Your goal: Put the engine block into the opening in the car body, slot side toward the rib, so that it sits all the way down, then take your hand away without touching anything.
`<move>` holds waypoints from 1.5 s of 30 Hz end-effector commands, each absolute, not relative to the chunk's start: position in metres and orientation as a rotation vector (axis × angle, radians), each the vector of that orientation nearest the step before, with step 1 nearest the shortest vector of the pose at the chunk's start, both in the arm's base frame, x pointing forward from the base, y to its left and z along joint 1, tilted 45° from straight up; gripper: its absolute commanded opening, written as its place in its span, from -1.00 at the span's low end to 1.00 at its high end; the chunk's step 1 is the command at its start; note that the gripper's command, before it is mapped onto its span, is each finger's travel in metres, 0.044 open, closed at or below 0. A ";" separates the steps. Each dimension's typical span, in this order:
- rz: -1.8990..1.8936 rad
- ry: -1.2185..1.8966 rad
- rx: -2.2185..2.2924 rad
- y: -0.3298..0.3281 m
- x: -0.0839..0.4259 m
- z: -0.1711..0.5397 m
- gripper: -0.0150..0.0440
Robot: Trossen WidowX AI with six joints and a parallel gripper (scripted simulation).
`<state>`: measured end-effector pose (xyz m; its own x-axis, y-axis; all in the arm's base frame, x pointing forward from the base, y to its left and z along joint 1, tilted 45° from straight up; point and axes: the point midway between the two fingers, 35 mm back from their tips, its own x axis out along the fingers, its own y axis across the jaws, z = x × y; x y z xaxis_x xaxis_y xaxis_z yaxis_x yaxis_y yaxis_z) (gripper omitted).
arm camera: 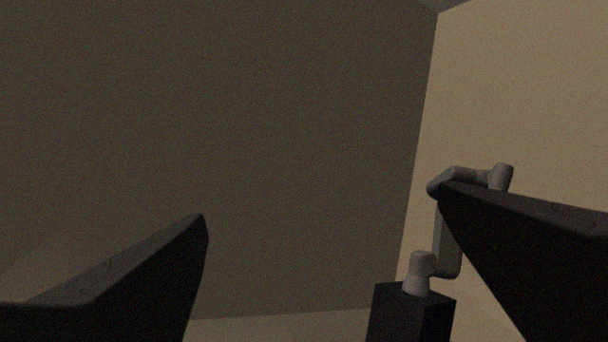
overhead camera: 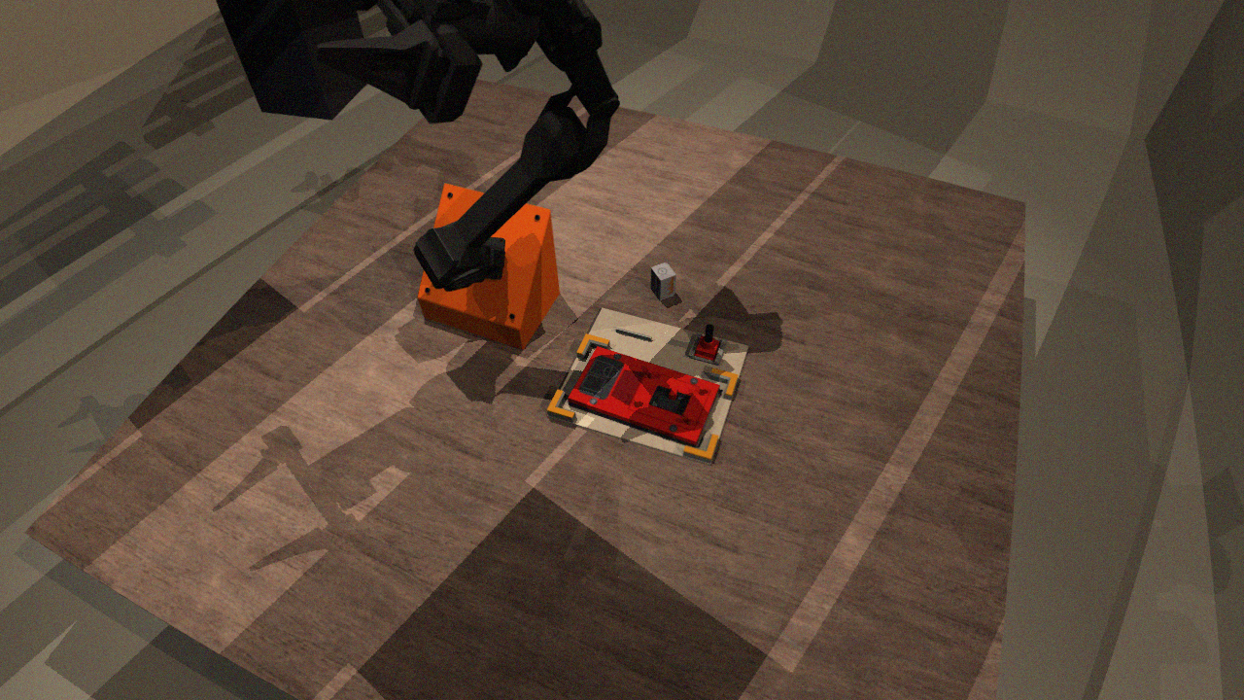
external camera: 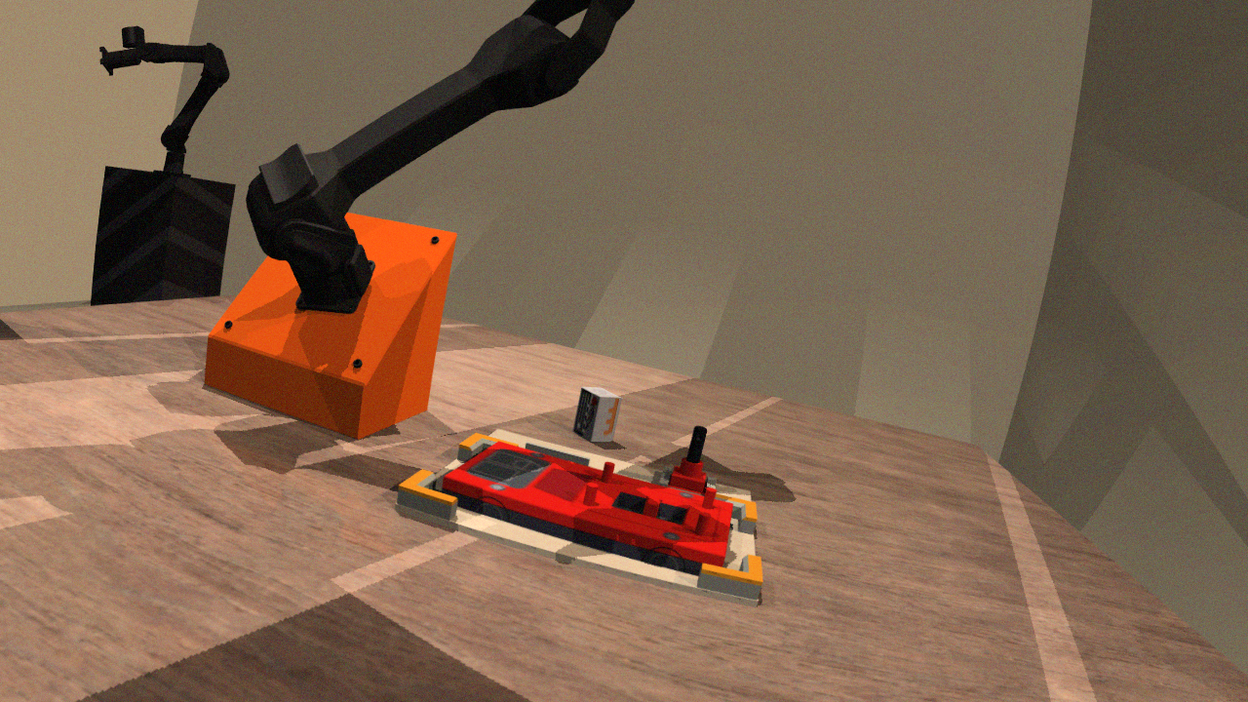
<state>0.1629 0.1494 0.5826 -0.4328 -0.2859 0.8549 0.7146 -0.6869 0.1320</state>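
Observation:
My gripper [arm camera: 322,210] is open, with nothing between its fingertips in the wrist view. It is raised, well away from the parts. The red car body [overhead camera: 626,405] [external camera: 558,504] lies on a cream board [overhead camera: 608,322] [external camera: 524,538], between its corner brackets, with dark openings towards its right end. A small grey-white block [overhead camera: 663,280] [external camera: 598,415], with dark and orange markings, stands upright on the table behind the board. A red piece with a black peg [overhead camera: 707,350] [external camera: 689,476] stands at the back right of the board. The block's slot side cannot be made out.
The orange wedge base [overhead camera: 528,248] [external camera: 401,253] of my arm stands left of the board. A black pedestal [external camera: 161,244] [arm camera: 399,311] carries another arm [external camera: 205,69] [arm camera: 446,242] in the background. Orange-topped brackets [overhead camera: 561,407] [external camera: 427,485] stand at the car body's corners.

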 end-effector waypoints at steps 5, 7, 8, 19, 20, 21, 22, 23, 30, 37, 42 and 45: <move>-2.112 -0.699 -1.056 0.145 0.142 0.588 1.00; -2.089 -0.733 -0.984 0.140 0.126 0.592 1.00; -2.077 -0.749 -0.948 0.137 0.119 0.594 1.00; -1.936 -0.897 -0.551 0.090 0.040 0.608 1.00; -1.923 -0.907 -0.515 0.085 0.034 0.608 1.00; -1.909 -0.917 -0.479 0.079 0.029 0.609 1.00; -1.902 -0.915 -0.458 0.073 0.023 0.609 1.00; -1.893 -0.913 -0.434 0.067 0.018 0.608 1.00; -1.811 -0.942 -0.218 0.022 -0.013 0.606 1.00; -1.711 -0.971 0.035 -0.032 -0.033 0.597 1.00; -1.648 -0.962 0.186 -0.068 -0.037 0.589 1.00; -1.617 -0.903 0.223 -0.088 -0.035 0.584 1.00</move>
